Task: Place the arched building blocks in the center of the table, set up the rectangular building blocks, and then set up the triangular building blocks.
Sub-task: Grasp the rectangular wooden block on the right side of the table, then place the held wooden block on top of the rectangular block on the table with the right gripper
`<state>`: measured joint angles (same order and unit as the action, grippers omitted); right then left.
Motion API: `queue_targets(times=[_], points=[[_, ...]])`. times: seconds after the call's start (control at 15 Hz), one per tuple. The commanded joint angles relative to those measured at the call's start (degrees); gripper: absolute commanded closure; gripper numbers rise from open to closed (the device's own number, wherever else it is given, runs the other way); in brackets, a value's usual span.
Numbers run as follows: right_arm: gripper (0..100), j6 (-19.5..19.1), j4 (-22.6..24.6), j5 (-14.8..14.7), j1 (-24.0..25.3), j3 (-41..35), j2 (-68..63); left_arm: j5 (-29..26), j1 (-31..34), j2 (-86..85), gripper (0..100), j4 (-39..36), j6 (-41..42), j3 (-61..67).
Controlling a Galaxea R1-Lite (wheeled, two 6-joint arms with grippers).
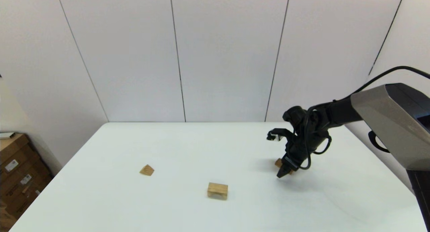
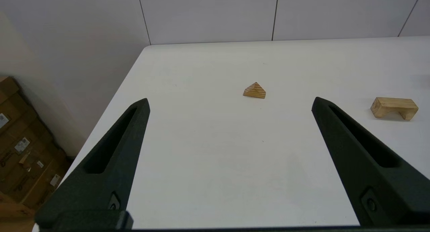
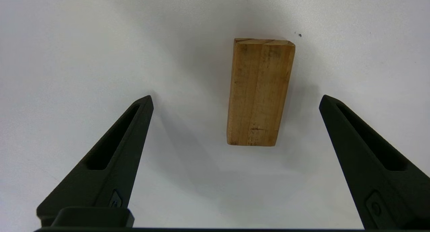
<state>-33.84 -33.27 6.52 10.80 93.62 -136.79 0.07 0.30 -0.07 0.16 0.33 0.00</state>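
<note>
Arch block point(image 1: 217, 190) sits mid-table point(image 1: 168, 208) — step one looks done. Right claw point(image 3: 235, 99), fingers spread, hovers over the flat rectangular block point(image 3: 259, 92), right of the arch; wedge point(image 1: 146, 170) left of it. Next: descend, pinch. Left claw point(image 2: 230, 102) spread, parked.

Grey right arm point(image 1: 386, 114), black wrist (cables looped), tapered black jaws

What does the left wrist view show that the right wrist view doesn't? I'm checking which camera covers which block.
Left wrist only: the triangular block, the arched block, and the open left end effector hovering short of them. Right wrist only: the rectangular block lying flat between the open right end effector fingers, untouched. Both show the white table.
</note>
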Motion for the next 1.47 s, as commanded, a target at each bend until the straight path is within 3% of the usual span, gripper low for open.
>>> queue_targets(times=[0.07, 0.2, 0.27, 1.13, 1.47], points=[[0, -0.1, 0.0, 0.1, 0.1, 0.1, -0.4, 0.0, 0.0, 0.1, 0, 0.0, 0.0, 0.0], [0, -0.1, 0.0, 0.1, 0.2, 0.2, -0.4, 0.0, 0.0, 0.1, 0, 0.0, 0.0, 0.0], [100, -0.1, 0.0, 0.1, 0.1, 0.2, -0.5, 0.0, 0.0, 0.1, 0, 0.0, -0.1, 0.0], [100, 0.3, 0.1, 0.0, 0.1, 0.4, -0.3, 0.0, 0.0, 0.1, 0, 0.0, 0.0, 0.0], [100, 0.4, -0.9, 0.8, 1.4, -0.4, 9.8, 0.0, 0.0, 0.1, 0, 0.0, 0.0, 0.0]])
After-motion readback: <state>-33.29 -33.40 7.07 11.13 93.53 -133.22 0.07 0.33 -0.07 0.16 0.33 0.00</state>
